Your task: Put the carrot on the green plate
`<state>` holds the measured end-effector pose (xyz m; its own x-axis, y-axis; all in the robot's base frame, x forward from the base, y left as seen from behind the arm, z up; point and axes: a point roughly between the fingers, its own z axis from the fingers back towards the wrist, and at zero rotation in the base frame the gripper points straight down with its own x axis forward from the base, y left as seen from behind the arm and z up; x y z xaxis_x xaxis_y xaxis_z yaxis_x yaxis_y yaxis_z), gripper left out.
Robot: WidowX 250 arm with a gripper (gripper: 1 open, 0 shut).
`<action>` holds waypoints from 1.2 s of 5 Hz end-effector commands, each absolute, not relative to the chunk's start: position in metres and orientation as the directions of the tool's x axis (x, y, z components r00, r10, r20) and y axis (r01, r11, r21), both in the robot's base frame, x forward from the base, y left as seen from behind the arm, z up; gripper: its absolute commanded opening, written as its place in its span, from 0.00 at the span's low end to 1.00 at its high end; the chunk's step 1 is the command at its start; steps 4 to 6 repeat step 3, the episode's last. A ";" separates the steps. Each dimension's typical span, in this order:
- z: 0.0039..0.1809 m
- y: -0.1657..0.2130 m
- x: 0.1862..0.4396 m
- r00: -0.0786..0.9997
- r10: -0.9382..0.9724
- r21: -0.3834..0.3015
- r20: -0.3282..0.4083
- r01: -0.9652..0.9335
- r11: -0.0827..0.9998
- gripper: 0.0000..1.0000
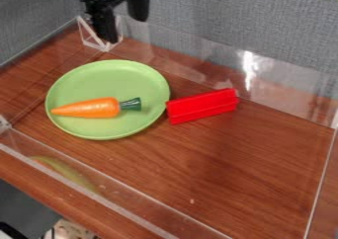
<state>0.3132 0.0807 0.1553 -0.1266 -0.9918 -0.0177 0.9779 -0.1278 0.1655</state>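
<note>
The orange carrot point(90, 109) with its dark green stem lies flat on the round lime-green plate point(113, 82), toward the plate's near left side, stem pointing right. My black gripper point(106, 16) hangs at the top of the camera view, above and behind the plate's far edge. Its fingers stand apart and nothing sits between them. It touches neither carrot nor plate.
A red rectangular block point(203, 106) lies on the wooden tabletop just right of the plate. Clear acrylic walls point(251, 67) enclose the work area on all sides. A small clear acrylic corner brace point(93, 33) sits behind the plate under the gripper.
</note>
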 end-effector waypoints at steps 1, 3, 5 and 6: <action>0.157 0.095 0.309 -0.149 -0.988 0.195 -0.035 0.969 -0.153 1.00; 0.136 0.098 0.314 -0.170 -0.985 0.196 -0.035 0.965 -0.173 1.00; 0.136 0.098 0.314 -0.170 -0.985 0.196 -0.035 0.965 -0.173 1.00; 0.136 0.098 0.314 -0.170 -0.985 0.196 -0.035 0.965 -0.173 1.00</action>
